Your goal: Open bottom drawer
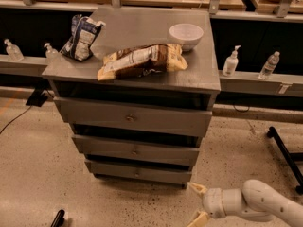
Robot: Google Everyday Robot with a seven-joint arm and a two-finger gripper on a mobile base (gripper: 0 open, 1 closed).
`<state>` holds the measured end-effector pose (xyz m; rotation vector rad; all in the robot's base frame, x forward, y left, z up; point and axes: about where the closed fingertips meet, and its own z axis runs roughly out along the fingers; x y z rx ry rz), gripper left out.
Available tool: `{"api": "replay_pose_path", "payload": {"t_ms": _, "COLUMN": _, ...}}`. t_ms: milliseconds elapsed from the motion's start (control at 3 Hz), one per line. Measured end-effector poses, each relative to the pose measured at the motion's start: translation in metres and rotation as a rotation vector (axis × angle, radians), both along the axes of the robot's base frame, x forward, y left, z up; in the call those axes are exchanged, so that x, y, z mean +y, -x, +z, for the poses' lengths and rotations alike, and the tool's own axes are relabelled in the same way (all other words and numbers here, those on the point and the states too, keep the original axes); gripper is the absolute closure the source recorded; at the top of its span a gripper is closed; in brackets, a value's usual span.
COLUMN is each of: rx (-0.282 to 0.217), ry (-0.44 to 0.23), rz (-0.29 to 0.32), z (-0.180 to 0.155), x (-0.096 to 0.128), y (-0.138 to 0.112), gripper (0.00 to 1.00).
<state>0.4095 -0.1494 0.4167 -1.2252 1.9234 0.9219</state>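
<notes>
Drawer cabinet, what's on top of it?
A white bowl, a tan snack bag, a blue chip bag. Anything under the bags is hidden. The gripper hovers low, right of the bottom drawer.

the bottom drawer [113, 170] is seen as the lowest of three grey-painted wooden fronts, and the narrowest and shallowest of them. a small round knob [137, 173] is set at its centre. the front is held level and upright, tucked back beneath the mid-sized drawer front [104, 147], with a dark gap left between the two. it is shown pushed in, with none of its inside exposed. its lower edge is carried just above the speckled floor [42, 183]. the gripper [195, 203] is found low at the right, below the drawer's right end and apart from it, with its fingers spread.
</notes>
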Motion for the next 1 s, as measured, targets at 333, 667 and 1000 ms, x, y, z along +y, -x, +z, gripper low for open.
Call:
{"api": "replay_pose_path", "payload": {"t_ms": 333, "rx": 0.007, "ry": -0.103, "rz": 0.087, "z": -0.041, "x": 0.041, "y": 0.017, "gripper": 0.00}}
{"api": "replay_pose_path", "payload": {"t_ms": 667, "rx": 0.015, "ry": -0.108, "rz": 0.085, "z": -0.044, "x": 0.042, "y": 0.020, "gripper": 0.00}}
{"api": "replay_pose_path", "payload": {"t_ms": 1000, "rx": -0.004, "ry": -0.185, "rz": 0.161, "z": -0.059, "x": 0.076, "y": -0.004, "gripper": 0.00}}
